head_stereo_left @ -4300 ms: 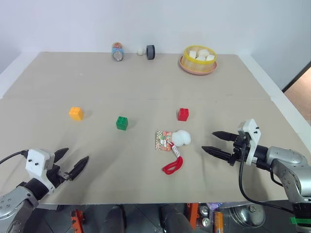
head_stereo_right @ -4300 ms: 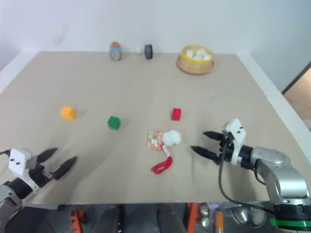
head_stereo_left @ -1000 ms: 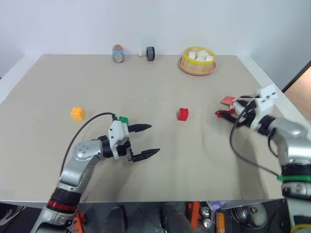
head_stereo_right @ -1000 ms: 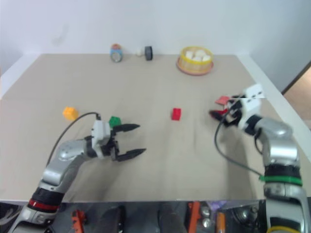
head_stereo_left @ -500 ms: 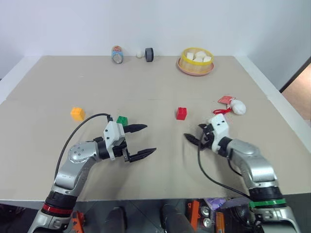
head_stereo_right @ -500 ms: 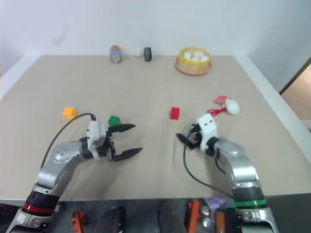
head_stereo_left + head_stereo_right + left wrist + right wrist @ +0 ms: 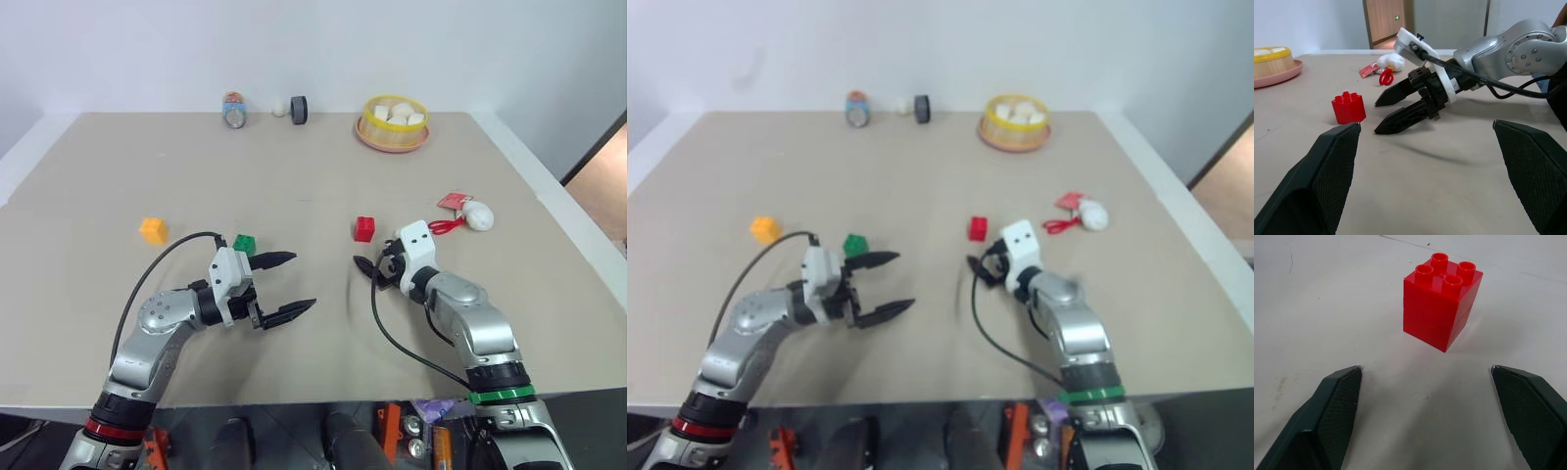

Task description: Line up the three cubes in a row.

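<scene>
- Head views: I see the three cubes spread over the tan table [image 7: 313, 157], apart from one another and not yet in a row. The orange-yellow cube [image 7: 152, 230] sits far left, the green cube [image 7: 244, 244] left of centre, the red cube [image 7: 364, 229] right of centre.
- My left gripper [image 7: 287, 286] hangs just right of the green cube, jaws spread wide and empty. My right gripper [image 7: 369, 270] sits just near of the red cube, also spread and empty.
- Off to the right lies a small white toy with a red loop [image 7: 468, 216]; a yellow basket [image 7: 394, 122] stands at the far edge. I leave both alone.
- Left wrist view: I see the red cube on the left, upright, with the right gripper's black fingers [image 7: 1400, 120] pointing at it from just beside. The near face of the block is in shadow; I cannot tell whether a fingertip touches it.
- Right wrist view: the red cube stands centred between my two pads [image 7: 1334, 399], four studs up, corner turned toward me. The pads are well short of it.
- Handling judgement: I expect hard, light, smooth plastic, rigid and not fragile. Grip low on two opposite flat walls, not across corners or studs; turned like this, it may twist or skid out as I close.
- The block's far faces are hidden.
</scene>
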Robot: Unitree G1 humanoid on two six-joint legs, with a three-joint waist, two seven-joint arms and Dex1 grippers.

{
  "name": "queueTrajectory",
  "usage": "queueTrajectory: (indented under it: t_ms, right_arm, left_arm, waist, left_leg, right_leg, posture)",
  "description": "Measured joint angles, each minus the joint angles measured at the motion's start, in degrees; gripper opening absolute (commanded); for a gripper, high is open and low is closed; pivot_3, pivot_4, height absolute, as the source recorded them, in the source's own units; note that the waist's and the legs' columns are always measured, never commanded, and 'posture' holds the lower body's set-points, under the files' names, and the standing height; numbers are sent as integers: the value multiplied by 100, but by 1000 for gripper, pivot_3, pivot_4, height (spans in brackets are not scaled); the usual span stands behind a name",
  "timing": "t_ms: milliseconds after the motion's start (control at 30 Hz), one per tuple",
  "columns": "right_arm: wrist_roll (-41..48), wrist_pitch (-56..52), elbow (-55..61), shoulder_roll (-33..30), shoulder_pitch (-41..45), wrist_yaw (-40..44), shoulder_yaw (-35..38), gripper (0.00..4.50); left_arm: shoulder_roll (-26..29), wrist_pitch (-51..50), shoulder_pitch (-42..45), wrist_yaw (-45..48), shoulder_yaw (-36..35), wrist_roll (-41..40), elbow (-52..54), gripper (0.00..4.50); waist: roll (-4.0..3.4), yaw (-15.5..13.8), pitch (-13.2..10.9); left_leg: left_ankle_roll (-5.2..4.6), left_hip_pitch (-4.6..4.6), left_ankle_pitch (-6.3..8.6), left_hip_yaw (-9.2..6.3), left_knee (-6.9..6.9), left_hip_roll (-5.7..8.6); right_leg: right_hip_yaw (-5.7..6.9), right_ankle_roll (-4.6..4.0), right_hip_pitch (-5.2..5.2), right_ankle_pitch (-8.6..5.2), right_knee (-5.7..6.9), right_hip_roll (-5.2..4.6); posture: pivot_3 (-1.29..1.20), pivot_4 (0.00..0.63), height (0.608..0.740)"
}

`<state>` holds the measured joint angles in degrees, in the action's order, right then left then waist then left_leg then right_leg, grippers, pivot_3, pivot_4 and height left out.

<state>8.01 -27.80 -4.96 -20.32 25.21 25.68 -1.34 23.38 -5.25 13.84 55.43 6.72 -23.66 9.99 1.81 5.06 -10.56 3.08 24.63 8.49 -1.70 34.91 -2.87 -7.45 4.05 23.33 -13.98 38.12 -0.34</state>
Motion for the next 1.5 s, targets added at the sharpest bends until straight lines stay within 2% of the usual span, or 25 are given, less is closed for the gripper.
queueTrajectory:
  t_ms: [300,633,933,1300,1400,1500]
  right_arm:
    - [-155,159,-632,409,437,-197,-47,4384]
    - [-306,531,-1357,482,905,-216,-98,4384]
    - [-396,669,-1642,601,1111,-228,-98,4384]
    - [-449,815,-1771,649,1155,-240,-90,4384]
    - [-447,838,-1782,653,1154,-214,-95,3760]
    - [-437,837,-1782,707,1153,-177,-111,2605]
  left_arm:
    - [-41,10,-4,-16,49,16,1,4500]
    - [-82,25,-57,-121,55,14,1,4500]
    - [-92,46,-101,-185,47,34,0,4500]
    - [-172,173,-93,-804,-160,369,-223,4500]
    - [-207,170,-93,-932,-207,397,-223,4500]
    - [-268,164,-93,-1072,-214,421,-223,4500]
  waist:
    - [4,123,2]
    - [4,131,2]
    - [4,131,2]
    - [4,131,2]
    - [4,131,2]
    - [5,126,2]
  left_leg:
    - [-5,-22,-3,-3,0,-2]
    - [-6,-18,-4,-3,-3,-1]
    - [-7,-18,-4,-5,-29,-2]
    - [-6,-18,-4,-4,-31,-3]
    - [-6,-18,-4,-4,-31,-3]
    - [-6,-16,-4,-4,-32,-2]
  right_leg:
    - [-4,-19,0,33,0,6]
    - [-6,-19,5,34,-1,7]
    - [-7,-21,12,16,-4,12]
    - [-7,-22,12,15,-5,12]
    - [-7,-22,12,15,-5,11]
    - [-7,-20,11,14,-5,10]
  posture:
    - [0,150,740]
    - [0,150,740]
    - [0,150,740]
    - [0,150,740]
    - [0,150,740]
    - [0,150,740]
